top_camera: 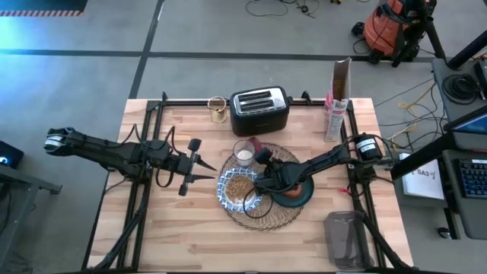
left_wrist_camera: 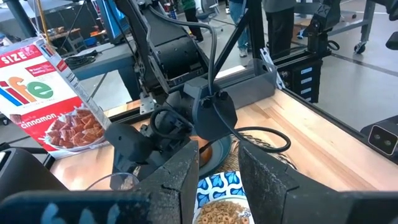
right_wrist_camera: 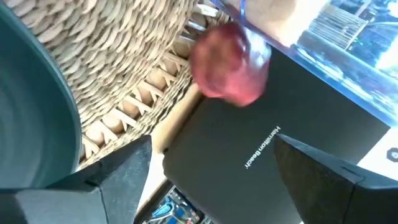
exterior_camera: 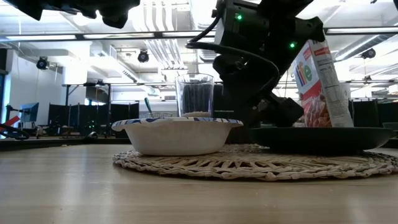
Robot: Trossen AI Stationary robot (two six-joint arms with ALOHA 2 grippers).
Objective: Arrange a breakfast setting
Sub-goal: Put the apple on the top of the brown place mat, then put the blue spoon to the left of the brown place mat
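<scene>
A: From above, where does everything sit?
B: Left gripper (top_camera: 199, 161) hovers beside the placemat (top_camera: 262, 217), fingers narrowly parted, empty. Bowl (top_camera: 237, 190), glass (top_camera: 244, 153), plate (top_camera: 298, 194) rest on it; right gripper (top_camera: 263, 169) stands wide.
A: And its wrist view?
B: A red blurred object (right_wrist_camera: 229, 63), also seen overhead.

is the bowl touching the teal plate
Cannot tell. In the high view the right arm covers the stretch between the bowl and the teal plate; the low view looks edge-on, so any gap is hidden.
</scene>
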